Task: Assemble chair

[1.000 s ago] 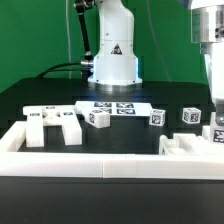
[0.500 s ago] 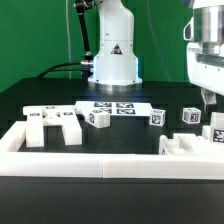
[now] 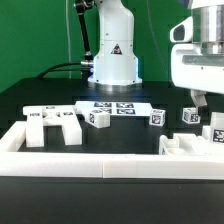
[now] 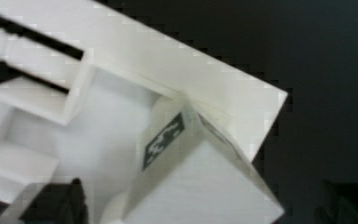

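While the claw [image 3: 207,102] hung open at the upper right of the exterior view, the chair [image 3: 52,124] lay in loose parts across the black desk [image 3: 130,140], probably light, stiff, smooth plastic, best pinched across flat parallel faces.

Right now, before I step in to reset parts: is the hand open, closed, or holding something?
Hand: open, holding nothing; it hangs above a white chair part.

Marker board [image 3: 113,105] on black table [image 3: 120,137]
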